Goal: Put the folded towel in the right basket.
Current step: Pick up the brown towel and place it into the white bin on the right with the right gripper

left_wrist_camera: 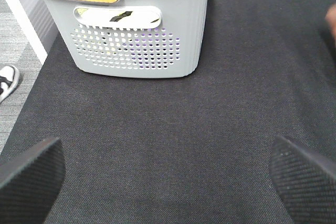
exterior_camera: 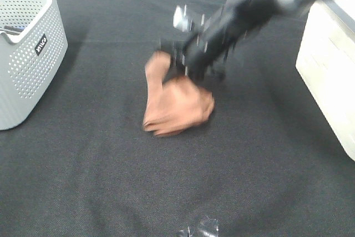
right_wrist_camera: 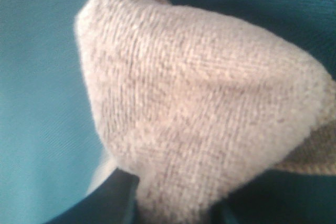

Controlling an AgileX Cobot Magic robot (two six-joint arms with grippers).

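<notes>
The towel (exterior_camera: pixel 177 104) is a bunched orange-brown cloth near the middle of the black table, one end pulled up. My right gripper (exterior_camera: pixel 176 60) reaches across the middle and is shut on that raised end; the arm is motion-blurred. In the right wrist view the towel (right_wrist_camera: pixel 199 103) fills much of the frame and dark fingertips show at the bottom edge. The right basket (exterior_camera: pixel 327 65) is a cream box at the right edge. My left gripper (left_wrist_camera: pixel 168 182) is open and empty above bare table.
A grey perforated basket (exterior_camera: pixel 28 48) stands at the far left. In the left wrist view (left_wrist_camera: pixel 136 40) it holds some items and has a yellow rim strip. The black table cloth (exterior_camera: pixel 100 181) runs under everything.
</notes>
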